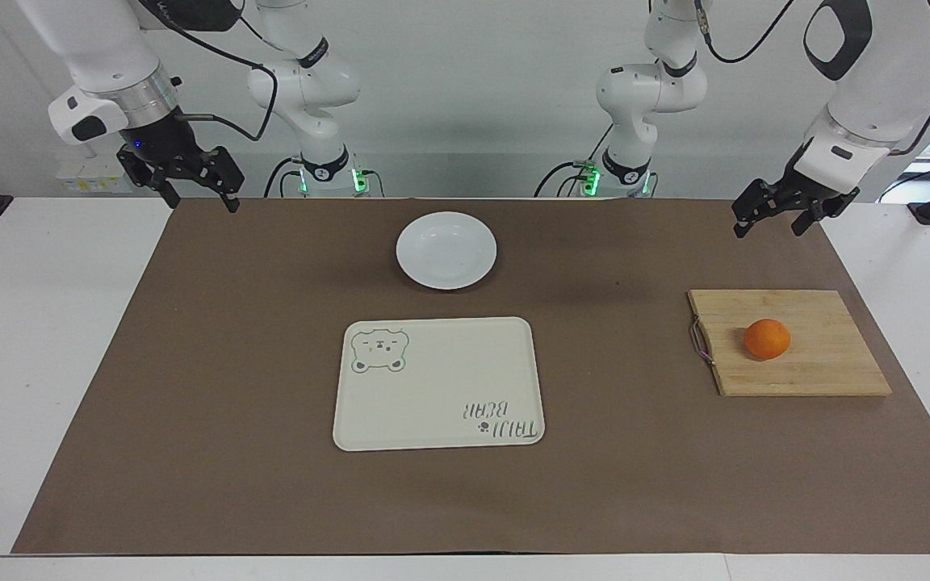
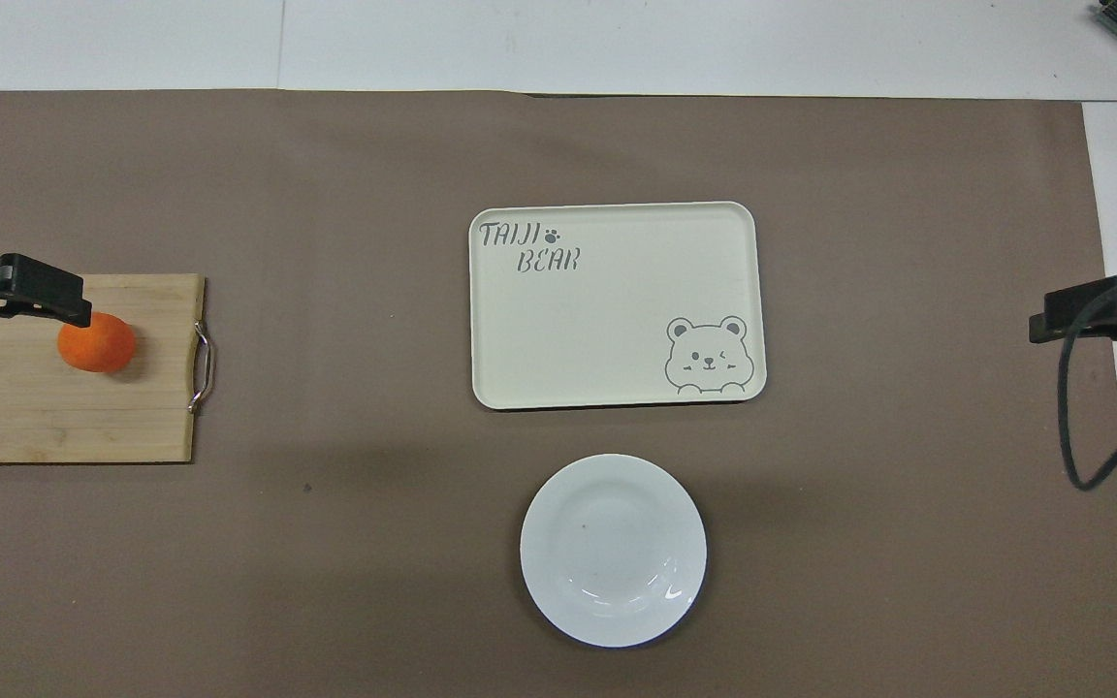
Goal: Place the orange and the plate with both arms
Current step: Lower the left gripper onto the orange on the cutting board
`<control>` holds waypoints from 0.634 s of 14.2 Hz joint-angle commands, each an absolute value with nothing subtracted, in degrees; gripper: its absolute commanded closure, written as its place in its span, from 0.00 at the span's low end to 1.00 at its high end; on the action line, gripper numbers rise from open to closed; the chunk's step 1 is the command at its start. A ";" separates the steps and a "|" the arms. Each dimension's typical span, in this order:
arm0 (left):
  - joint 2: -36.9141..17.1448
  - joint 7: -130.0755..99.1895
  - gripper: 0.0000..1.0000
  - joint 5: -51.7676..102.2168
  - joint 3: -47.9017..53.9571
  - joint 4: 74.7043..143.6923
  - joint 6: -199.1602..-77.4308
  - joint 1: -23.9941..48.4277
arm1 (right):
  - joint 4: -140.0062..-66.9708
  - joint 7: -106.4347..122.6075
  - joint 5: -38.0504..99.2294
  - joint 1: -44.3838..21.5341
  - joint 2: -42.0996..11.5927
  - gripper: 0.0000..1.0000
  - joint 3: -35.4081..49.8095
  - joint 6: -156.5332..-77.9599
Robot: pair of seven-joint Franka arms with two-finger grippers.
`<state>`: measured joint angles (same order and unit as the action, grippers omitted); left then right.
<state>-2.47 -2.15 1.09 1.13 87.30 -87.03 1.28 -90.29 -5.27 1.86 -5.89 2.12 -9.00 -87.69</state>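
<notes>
We see the orange (image 1: 767, 338) on a wooden board (image 1: 828, 367) at the left arm's end, the plate (image 1: 446, 250) nearer the robots than the tray (image 1: 438, 383). Both the left gripper (image 1: 773, 219) and right gripper (image 1: 194, 190) hang spread wide, holding nothing.

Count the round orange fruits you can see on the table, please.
1. The small round bright-orange fruit lies on the rectangular bamboo cutting board, toward the left arm's end of the table. None shows on the white plate or the cream tray.
</notes>
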 commanded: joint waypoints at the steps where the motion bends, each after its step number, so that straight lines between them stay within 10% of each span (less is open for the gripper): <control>1: -0.89 -1.49 0.00 0.26 0.79 88.75 -87.26 2.11 | -91.32 -5.71 2.11 -6.07 3.08 0.00 -9.23 -88.51; 9: -0.62 -0.71 0.00 0.35 0.79 90.96 -88.68 1.58 | -91.32 -5.71 2.11 -6.15 3.08 0.00 -9.14 -88.51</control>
<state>-2.18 -2.00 1.08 1.19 88.27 -87.18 1.32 -90.29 -5.27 1.86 -5.89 2.15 -9.00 -87.69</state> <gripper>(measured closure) 0.000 0.000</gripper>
